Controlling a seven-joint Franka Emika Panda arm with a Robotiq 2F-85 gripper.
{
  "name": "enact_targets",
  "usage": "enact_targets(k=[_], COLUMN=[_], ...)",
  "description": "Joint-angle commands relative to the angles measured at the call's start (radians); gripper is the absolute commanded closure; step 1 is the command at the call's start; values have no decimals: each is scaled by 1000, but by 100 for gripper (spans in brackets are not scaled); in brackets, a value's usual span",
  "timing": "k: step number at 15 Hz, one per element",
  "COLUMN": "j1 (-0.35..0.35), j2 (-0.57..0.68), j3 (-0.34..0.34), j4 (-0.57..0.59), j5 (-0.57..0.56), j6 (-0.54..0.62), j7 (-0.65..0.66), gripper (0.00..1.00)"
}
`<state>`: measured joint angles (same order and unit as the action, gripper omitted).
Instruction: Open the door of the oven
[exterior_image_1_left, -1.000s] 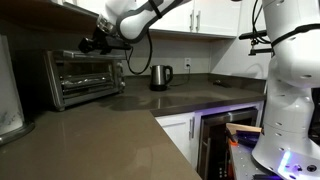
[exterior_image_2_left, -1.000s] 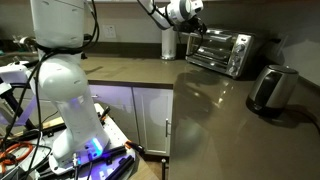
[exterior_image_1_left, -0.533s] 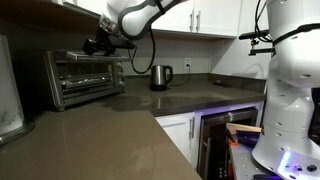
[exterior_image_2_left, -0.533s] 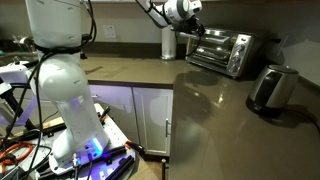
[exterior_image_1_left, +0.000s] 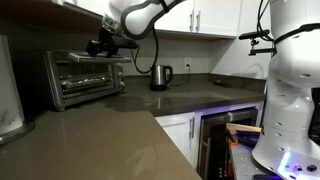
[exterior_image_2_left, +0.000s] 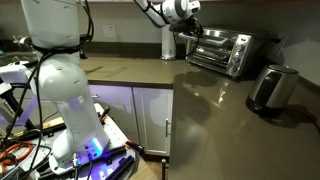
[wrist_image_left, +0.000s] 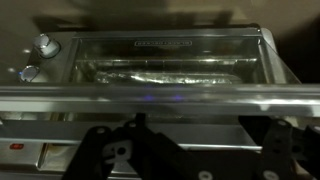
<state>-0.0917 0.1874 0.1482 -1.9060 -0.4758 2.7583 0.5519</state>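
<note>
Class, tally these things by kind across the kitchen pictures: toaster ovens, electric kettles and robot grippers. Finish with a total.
Toaster oven: 1
Kettle: 1
Gripper: 1
Total: 3

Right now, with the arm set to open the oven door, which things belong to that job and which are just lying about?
Job: oven, door, door handle, gripper.
Lying about: kettle, under-counter appliance.
</note>
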Motion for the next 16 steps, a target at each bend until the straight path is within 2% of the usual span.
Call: enact_targets(k=[1, 7, 10, 13, 14, 16], j1=[-16, -14, -10, -4, 71, 94], j2=[-41, -56, -74, -100, -112, -125], j3=[12, 17, 24, 27, -48, -67], j4=[-41, -64, -85, -109, -117, -126], j5=[43, 66, 91, 97, 121, 129], j6=[-26, -32, -59, -97, -105, -123], j7=[-47, -52, -58, -49, -66, -62], gripper=[38, 79, 95, 100, 100, 97])
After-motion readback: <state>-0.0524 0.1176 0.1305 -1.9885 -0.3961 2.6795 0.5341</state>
